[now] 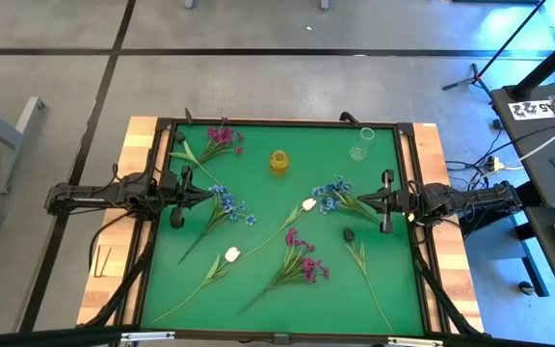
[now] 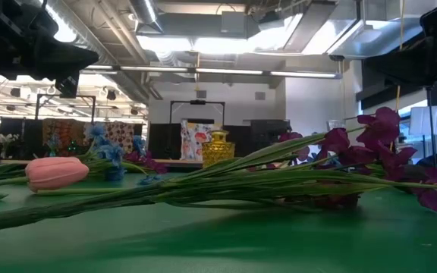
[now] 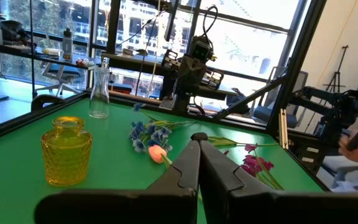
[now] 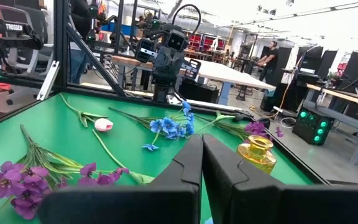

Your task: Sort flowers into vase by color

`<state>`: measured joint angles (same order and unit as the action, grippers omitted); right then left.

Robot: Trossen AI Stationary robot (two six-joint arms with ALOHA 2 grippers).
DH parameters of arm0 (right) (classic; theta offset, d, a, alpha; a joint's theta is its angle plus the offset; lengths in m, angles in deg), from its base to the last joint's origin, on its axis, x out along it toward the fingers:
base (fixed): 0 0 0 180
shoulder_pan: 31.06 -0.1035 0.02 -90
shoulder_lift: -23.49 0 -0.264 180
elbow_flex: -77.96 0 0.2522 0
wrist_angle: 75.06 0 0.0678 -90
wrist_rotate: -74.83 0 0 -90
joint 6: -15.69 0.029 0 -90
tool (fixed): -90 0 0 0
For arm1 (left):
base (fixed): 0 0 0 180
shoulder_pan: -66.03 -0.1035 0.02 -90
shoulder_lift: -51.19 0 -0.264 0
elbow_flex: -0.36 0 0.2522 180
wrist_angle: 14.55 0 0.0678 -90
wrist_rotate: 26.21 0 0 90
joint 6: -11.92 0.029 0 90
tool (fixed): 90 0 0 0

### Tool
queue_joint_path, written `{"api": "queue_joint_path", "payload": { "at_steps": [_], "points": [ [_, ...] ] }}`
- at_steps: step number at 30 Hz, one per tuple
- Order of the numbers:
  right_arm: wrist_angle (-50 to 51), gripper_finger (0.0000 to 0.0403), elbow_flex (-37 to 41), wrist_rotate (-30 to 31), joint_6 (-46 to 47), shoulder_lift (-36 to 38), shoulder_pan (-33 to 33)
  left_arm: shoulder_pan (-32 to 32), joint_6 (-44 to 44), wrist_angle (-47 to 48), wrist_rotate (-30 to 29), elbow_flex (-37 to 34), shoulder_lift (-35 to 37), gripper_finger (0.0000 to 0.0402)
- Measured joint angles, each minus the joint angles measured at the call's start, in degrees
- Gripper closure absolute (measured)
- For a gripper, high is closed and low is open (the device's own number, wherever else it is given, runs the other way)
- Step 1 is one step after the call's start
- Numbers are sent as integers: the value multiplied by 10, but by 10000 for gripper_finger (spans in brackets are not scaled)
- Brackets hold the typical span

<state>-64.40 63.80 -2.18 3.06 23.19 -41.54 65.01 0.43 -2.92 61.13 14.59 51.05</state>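
Both claws pressed together, gripping nothing
We see the left gripper point(image 1: 203, 194) and right gripper point(image 1: 362, 200) at opposite table point(image 1: 258, 289) edges, the flowers point(image 1: 295, 262) scattered across the green mat; "TROSSEN" point(image 4: 13, 27) shows on equipment behind

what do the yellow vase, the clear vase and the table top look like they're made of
Yellow vase: probably glass, or clear plastic; translucent amber with a glossy, diamond-textured body that light passes through.
Clear vase: glass or clear plastic; colourless and see-through, the background showing through it.
Table top: green and matte, with no glare; looks like a felt or rubber mat, but which one can't be told.
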Motion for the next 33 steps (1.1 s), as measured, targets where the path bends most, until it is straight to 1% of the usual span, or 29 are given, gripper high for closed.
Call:
{"api": "queue_joint_path", "payload": {
  "at_steps": [3, 15, 18, 22, 25, 28, 31, 33],
  "points": [
    [-1, 391, 0, 0, -25, 0, 0, 0, 0, 0, 0, 0, 0, 401],
    [-10, 391, 0, -5, -27, 0, 0, 0, 0, 0, 0, 0, 0, 401],
    [-58, 391, 0, -8, -13, 0, 0, 0, 0, 0, 0, 0, 0, 401],
    [-167, 391, 0, -65, 35, 0, 0, 0, 0, 0, 0, 0, 0, 401],
    [-255, 391, 0, -75, 85, 0, 0, 0, 0, 0, 0, 0, 0, 401],
    [-293, 391, 0, -76, 124, -1, 0, 0, 0, 0, 0, 0, 0, 401],
    [-309, 391, 0, -76, 118, -1, 0, 0, 0, 0, 0, 0, 0, 401],
    [-305, 391, 0, -75, 96, -1, 0, 0, 0, 0, 0, 0, 0, 401]
  ]
}}
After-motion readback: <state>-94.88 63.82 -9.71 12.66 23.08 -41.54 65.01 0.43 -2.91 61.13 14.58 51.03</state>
